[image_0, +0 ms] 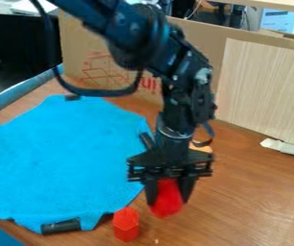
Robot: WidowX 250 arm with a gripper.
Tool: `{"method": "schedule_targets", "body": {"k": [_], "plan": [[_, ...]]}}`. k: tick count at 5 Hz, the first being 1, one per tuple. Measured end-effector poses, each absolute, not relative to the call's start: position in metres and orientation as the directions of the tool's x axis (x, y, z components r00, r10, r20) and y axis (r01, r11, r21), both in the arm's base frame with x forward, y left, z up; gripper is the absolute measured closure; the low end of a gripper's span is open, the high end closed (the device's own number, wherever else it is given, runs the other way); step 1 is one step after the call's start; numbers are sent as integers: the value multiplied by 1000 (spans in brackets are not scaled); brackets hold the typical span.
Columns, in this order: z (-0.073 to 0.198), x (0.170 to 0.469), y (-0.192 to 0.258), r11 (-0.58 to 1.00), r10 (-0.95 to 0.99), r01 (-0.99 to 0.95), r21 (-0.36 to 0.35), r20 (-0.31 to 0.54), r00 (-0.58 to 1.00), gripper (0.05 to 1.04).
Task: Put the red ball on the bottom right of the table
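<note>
gripper grips red object, perhaps ball, near blue cloth

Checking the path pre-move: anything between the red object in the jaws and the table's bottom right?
Nothing visible between the red object and the table's bottom right. Red block is lower left, off that path.

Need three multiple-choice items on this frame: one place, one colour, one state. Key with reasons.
1. Where in the picture is the cloth?
A) right
B) left
C) top right corner

2. What colour is the block near the cloth's lower edge?
A) red
B) green
C) yellow

3. State of the red object?
A) under the cloth
B) loose on the table
C) held in the gripper

Key:
1 B: it spreads left of the gripper.
2 A: its visible faces are red.
3 C: fingers flank it closely.
</note>
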State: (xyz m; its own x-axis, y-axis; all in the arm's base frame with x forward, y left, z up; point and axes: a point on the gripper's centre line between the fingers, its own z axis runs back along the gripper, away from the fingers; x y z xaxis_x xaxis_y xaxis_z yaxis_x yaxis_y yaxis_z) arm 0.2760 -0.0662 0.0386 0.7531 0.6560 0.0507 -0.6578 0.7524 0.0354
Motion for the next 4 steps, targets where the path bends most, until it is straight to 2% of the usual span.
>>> {"method": "schedule_targets", "body": {"k": [1, 2, 3, 4], "plan": [[31, 287, -73, 744, 665, -667, 28, 57, 745, 517], [17, 298, -77, 736, 676, -677, 5, 64, 734, 466], [11, 308, -82, 728, 685, -684, -42, 72, 725, 174], [15, 316, -77, 713, 701, -697, -79, 48, 712, 78]]}}
